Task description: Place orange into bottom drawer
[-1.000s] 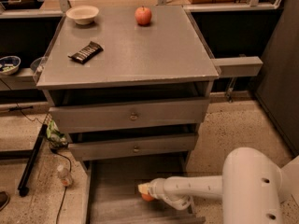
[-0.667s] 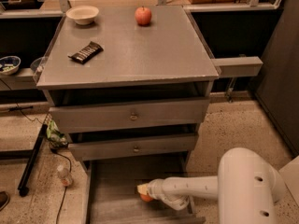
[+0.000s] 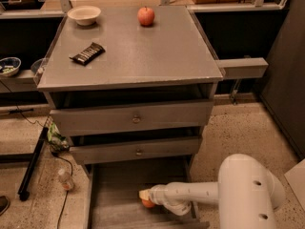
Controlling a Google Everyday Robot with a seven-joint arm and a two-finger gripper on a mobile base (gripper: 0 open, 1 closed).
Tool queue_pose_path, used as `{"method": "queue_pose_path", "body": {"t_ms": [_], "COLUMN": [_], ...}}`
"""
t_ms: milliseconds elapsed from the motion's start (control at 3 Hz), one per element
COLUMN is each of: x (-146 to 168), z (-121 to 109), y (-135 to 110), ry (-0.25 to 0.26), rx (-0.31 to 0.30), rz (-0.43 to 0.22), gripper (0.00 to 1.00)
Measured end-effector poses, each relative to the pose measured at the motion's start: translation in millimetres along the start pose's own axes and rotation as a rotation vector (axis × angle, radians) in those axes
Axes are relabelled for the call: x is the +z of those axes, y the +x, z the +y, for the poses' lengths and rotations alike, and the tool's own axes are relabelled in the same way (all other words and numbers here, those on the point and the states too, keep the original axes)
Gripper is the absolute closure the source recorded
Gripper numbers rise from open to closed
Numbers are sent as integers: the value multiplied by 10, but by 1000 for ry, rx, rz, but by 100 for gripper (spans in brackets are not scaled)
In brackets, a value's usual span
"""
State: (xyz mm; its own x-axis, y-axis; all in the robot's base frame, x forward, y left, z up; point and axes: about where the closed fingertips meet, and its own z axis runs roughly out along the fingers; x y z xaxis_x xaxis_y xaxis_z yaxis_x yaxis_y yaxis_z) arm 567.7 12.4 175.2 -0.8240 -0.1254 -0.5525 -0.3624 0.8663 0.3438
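Orange (image 3: 147, 203) sits inside the open bottom drawer (image 3: 114, 187) of the cabinet (image 3: 133, 56), right of the drawer's middle and toward its front. It is partly covered from above by the gripper (image 3: 144, 195). Gripper is directly against the fruit; it is shut, but whether it holds the fruit cannot be told, nor whether the fruit rests on the drawer floor.

Left of the cabinet:
- A blue dish (image 3: 8, 66) sits on a low shelf.
- A black stand leg (image 3: 29, 168) lies on the ground.
- A green packet (image 3: 56, 138) is at the cabinet's lower left corner.
- A bottle (image 3: 65, 179) stands just outside the drawer's left wall.

On the cabinet top:
- A bowl (image 3: 84, 14) is at the rear left, near the back edge.
- A bar (image 3: 87, 53) lies toward the left edge, apart from the bowl.
- An apple (image 3: 146, 15) is at the rear centre.

Cabinet front: the two upper drawers (image 3: 133, 119) show dark gaps above them, and the lower one overhangs the back of the bottom drawer. Bare grey drawer floor runs from the orange to the left wall.

Right of the cabinet: the arm (image 3: 200, 194) reaches in level across the drawer's right wall. Speckled floor lies open as far as a dark panel.
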Motion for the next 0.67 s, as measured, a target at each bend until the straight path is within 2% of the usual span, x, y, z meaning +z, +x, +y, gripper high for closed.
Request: {"method": "queue_pose_path", "body": {"t_ms": [667], "x": [226], "z": [-94], "y": [215], "ry": [-2], "rx": [45], "rz": [35], "gripper": [100]}}
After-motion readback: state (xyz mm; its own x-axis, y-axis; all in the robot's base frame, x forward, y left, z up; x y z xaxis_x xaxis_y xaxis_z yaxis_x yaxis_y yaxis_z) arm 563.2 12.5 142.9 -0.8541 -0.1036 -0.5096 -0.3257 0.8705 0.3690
